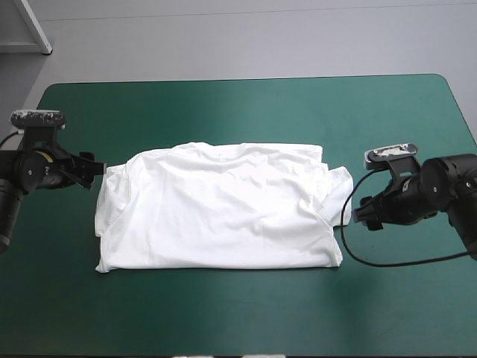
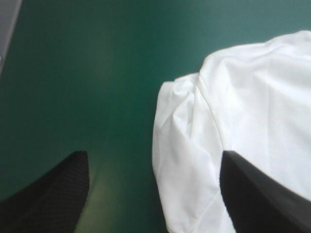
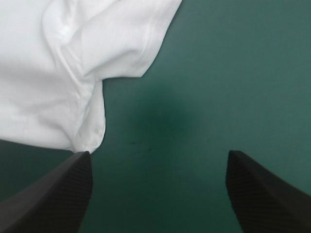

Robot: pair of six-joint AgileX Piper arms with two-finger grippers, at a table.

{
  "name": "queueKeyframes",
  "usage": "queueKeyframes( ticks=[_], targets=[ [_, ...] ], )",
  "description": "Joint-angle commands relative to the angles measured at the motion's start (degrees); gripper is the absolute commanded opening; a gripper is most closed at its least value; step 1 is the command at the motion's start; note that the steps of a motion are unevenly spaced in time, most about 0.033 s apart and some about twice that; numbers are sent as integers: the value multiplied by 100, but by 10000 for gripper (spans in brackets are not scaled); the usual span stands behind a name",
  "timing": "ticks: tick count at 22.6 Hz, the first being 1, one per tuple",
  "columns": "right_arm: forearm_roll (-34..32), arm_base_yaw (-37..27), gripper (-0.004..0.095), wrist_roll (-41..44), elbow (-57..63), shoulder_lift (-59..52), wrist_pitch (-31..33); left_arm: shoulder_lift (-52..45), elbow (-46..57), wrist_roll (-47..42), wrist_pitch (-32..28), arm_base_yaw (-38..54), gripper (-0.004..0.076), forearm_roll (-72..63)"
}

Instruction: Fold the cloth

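T-shirt (image 1: 220, 212) lies flat, long axis running from left claw (image 1: 95, 170) to right claw (image 1: 361, 216); both wide open, empty, left nearer its edge.

The T-shirt (image 2: 252, 97) runs past the edge in the 2 wrist views; fingers (image 2: 53, 194) show only tips

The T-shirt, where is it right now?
In the high view the T-shirt lies flat at the middle of the teal-green table, between the open left pincer at one end and the open right pincer at the other.
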Motion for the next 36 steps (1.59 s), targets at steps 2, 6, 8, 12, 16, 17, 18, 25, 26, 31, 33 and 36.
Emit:
queueKeyframes(
  ticks=[2, 6, 8, 12, 16, 17, 18, 25, 26, 31, 33, 36],
  targets=[
    [23, -43, 698, -3, 378, -617, -186, -59, 987, 993, -1222, 979, 546, -2053],
    [159, -43, 698, -17, 574, -831, -186, 254, 1389, 1601, -1593, 1421, 545, -2844],
    [183, -43, 698, -17, 588, -921, -159, 525, 1432, 1601, -1634, 1551, 545, -2809],
    [322, -43, 698, -28, 588, -1154, -99, 1032, 1432, 1730, -1755, 1787, 544, -3250],
    [426, -43, 698, -40, 588, -1238, -99, 1428, 1432, 2372, -1850, 1787, 544, -4198],
    [465, -43, 698, -40, 588, -1267, -99, 1613, 1432, 2372, -1975, 1787, 543, -4242],
    [475, -43, 698, -40, 588, -1280, -99, 1680, 1432, 2372, -2018, 1787, 542, -4274],
    [635, -43, 696, -40, 588, -1280, -110, 2024, 1432, 2711, -2059, 1787, 432, -4671],
    [635, -43, 696, -40, 588, -1280, -110, 2024, 1432, 2711, -2092, 1787, 333, -4671],
    [635, -43, 671, -40, 588, -1280, -110, 2009, 1432, 2741, -2294, 1787, 24, -4659],
    [635, -43, 641, -40, 588, -1280, -110, 1943, 1432, 2741, -2298, 1787, 24, -4699],
    [635, -43, 603, -40, 588, -1280, -110, 1671, 1432, 2760, -2359, 1787, 24, -4923]
  ],
)
